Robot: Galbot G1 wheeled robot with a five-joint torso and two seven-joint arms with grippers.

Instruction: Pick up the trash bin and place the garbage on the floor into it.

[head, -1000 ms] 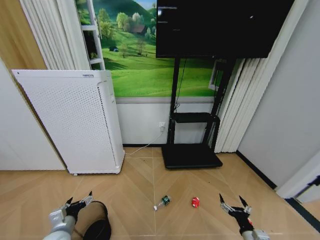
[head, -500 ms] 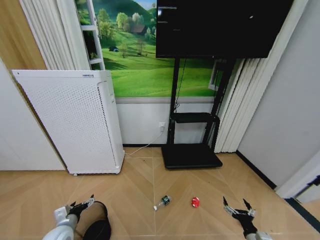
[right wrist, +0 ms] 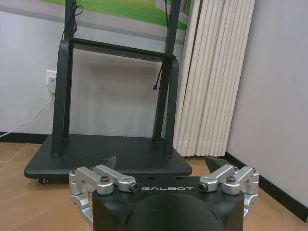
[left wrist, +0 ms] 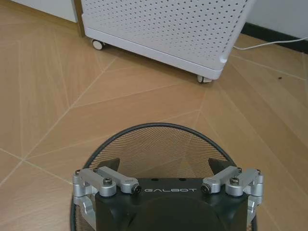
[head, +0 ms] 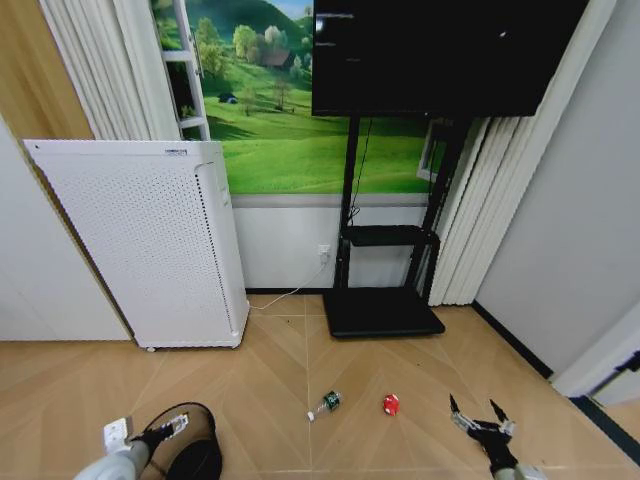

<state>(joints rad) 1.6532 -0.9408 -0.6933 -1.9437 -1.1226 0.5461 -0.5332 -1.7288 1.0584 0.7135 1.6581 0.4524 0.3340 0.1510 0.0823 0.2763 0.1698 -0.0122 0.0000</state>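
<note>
White appliance [head: 150,240] behind trash bin [head: 190,455].

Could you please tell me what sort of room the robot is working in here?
Probably a living room or showroom mock-up: herringbone wood floor, a large TV on a black stand, and a white perforated appliance by the wall.

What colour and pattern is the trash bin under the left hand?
Black fine wire mesh with a dark rolled rim; the trash bin shows best in the left wrist view.
</note>
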